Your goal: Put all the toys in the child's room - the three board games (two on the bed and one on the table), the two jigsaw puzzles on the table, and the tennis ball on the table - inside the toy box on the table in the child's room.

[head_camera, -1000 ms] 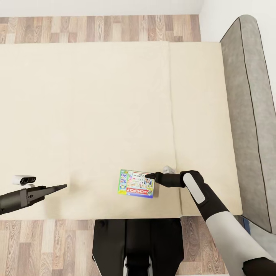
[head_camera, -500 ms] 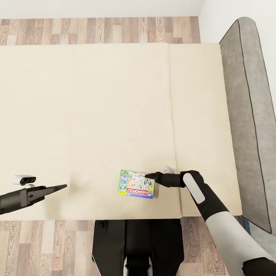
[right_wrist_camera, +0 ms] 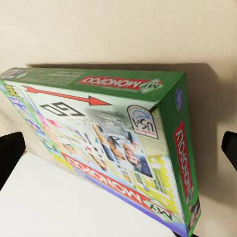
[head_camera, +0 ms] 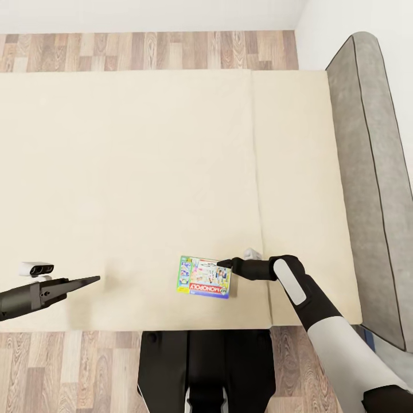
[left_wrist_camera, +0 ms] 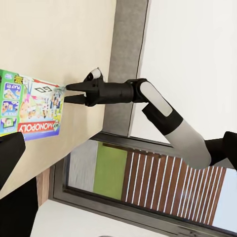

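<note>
While our right gripper (head_camera: 221,265) sits at the far right corner of the flat green-edged, white-faced Monopoly board game box (head_camera: 205,276), the box itself lies flat on the plain beige mattress of the bed (head_camera: 143,172), close to the edge nearest our base. From the left wrist view the two dark fingers of that gripper (left_wrist_camera: 73,93) are parted a little, one above and one below the box's corner (left_wrist_camera: 29,106), so we judge it spread around the edge and not yet clamped; whether the pads already touch the cardboard we cannot tell. In the right wrist view the box (right_wrist_camera: 108,143) lies between two black fingertips (right_wrist_camera: 10,155) standing well apart at either side.

Our worry is the grip point. A pinch on one corner of a wide, flat box leaves most of its weight hanging off to one side, so on lifting it could swing down, twist in the pads or slip out. Closing too shallow would likely just nudge the box across the soft mattress.

Our left gripper (head_camera: 86,280) hangs over bare mattress well apart from the box, its slim fingers spread wide apart, holding nothing.
</note>
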`<state>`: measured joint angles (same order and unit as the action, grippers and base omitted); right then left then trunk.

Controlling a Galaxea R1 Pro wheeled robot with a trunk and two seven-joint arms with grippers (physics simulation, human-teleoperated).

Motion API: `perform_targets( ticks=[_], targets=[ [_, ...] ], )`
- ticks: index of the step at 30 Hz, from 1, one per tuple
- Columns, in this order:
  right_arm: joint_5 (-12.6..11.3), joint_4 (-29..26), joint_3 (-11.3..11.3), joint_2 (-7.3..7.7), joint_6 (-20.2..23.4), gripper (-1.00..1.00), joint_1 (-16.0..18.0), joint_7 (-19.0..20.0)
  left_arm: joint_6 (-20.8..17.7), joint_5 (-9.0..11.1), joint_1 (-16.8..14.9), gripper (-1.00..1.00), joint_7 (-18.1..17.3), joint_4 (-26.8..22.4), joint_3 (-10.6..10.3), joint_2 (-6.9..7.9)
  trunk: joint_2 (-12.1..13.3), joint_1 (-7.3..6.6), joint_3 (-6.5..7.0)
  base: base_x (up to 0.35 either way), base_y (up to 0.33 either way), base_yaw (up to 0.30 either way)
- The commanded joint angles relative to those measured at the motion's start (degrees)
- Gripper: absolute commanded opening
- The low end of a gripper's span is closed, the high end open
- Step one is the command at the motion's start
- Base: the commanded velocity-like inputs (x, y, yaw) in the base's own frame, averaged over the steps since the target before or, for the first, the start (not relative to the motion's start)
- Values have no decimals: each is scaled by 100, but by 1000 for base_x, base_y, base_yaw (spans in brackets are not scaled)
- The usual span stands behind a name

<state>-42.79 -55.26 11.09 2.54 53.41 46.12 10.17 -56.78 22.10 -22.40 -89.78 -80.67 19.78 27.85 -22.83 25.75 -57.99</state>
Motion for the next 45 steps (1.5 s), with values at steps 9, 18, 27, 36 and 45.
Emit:
perform_targets(
  ticks=[9,18,27,36,45],
  targets=[
    [60,-2,7,-8,11,100,2,55,-61,-4,-1,100,-23,-1,0,2,-9,4,3,0,0,0],
    [60,-2,7,-15,11,100,2,55,-61,-4,-1,100,-23,-1,0,2,-9,4,43,0,0,0],
    [60,-2,7,-17,11,100,2,55,-61,-4,-1,100,-23,-1,0,2,-9,4,60,0,0,0],
    [57,4,7,-15,11,100,2,51,-61,-12,-1,100,-23,-1,-1,2,-9,4,62,0,55,0],
    [59,12,10,-20,11,100,2,40,-61,-13,-1,100,-23,-1,-1,2,-9,4,62,0,19,0]
  ],
)
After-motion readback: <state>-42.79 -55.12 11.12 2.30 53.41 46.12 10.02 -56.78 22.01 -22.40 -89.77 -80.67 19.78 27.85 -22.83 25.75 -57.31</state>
